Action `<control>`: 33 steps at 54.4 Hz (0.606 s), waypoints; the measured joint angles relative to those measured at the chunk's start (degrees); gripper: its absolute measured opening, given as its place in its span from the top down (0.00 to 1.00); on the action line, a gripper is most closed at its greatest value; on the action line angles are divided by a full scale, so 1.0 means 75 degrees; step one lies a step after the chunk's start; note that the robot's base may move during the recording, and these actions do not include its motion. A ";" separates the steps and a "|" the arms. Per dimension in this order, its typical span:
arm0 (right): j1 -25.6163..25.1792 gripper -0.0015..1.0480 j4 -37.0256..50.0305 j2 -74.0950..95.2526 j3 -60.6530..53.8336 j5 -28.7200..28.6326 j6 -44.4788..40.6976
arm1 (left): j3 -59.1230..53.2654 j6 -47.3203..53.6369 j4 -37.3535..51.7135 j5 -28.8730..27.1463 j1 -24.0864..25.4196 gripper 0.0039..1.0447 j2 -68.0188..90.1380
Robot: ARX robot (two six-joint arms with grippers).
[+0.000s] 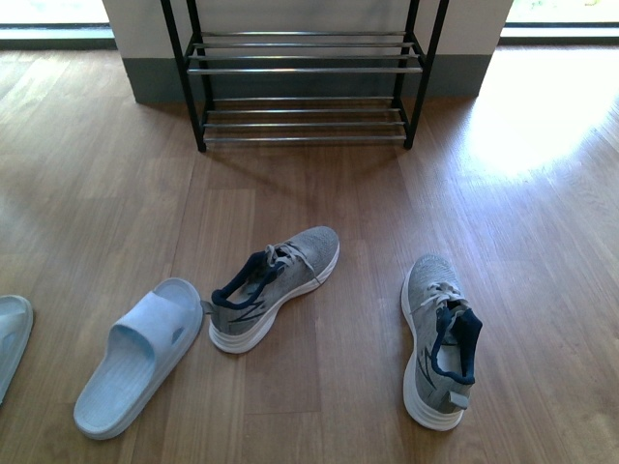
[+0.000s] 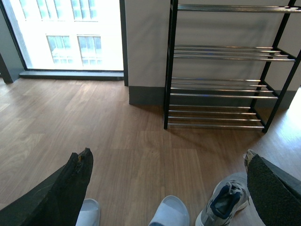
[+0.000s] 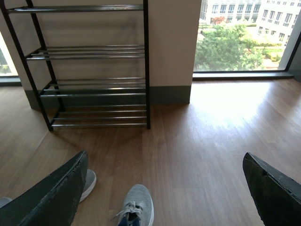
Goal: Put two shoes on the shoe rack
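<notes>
Left hand and right hand are being held wide open, empty, above grey sneakers, presumably readied for pickup toward the shoe rack.

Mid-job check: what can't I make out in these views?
- Second slide: front view, mostly cut off by left edge.
- Rack: front view, upper tiers cut off by top edge.
- Right sneaker: right wrist view, heel cut off by bottom edge.
- Left sneaker: left wrist view, partly behind finger.

Both claws spread wide and empty.
The left claw and right claw hover above the floor, held about level, dark fingers far apart.
</notes>
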 joint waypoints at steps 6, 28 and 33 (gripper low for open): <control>0.0000 0.09 0.0000 0.0000 0.0000 0.0000 0.0000 | 0.0000 0.0000 0.0000 0.0000 0.0000 0.09 0.0000; 0.0000 0.09 0.0000 0.0000 0.0000 0.0000 0.0000 | 0.0000 0.0000 0.0000 0.0000 0.0000 0.09 0.0000; 0.0000 0.09 -0.0105 0.0052 0.0003 0.0058 0.0318 | 0.0000 0.0000 0.0000 0.0000 0.0000 0.09 0.0000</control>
